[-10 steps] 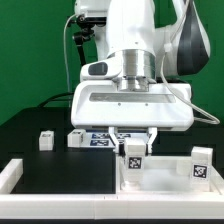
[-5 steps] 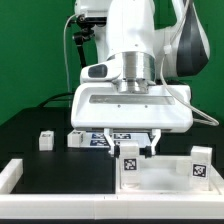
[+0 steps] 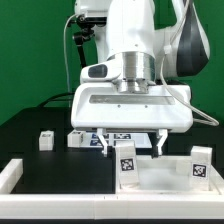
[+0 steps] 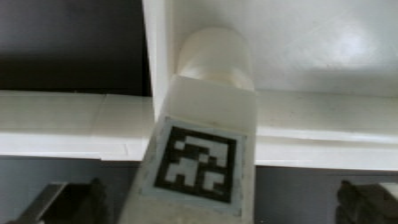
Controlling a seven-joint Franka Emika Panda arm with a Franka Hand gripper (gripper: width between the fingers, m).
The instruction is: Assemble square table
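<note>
The square table's white panel (image 3: 165, 183) lies at the exterior view's right. One tagged white leg (image 3: 127, 163) leans to the left at its near-left corner, another leg (image 3: 201, 164) stands upright at its right. Two more legs (image 3: 45, 140) (image 3: 75, 138) lie on the black table at the left. My gripper (image 3: 131, 143) hangs above the leaning leg, open, its fingers (image 3: 103, 143) wide on either side and clear of it. In the wrist view the leg (image 4: 205, 125) rises from the panel (image 4: 329, 90) between the dark fingers (image 4: 71, 203) of the gripper (image 4: 217, 205).
The marker board (image 3: 112, 139) lies behind the gripper, mostly hidden. The low white border wall (image 3: 12, 174) runs along the front left. A green backdrop stands behind the arm.
The fingers were closed on the standing leg one second ago; they have spread apart and let it go. The leg now leans to the left on the panel.
</note>
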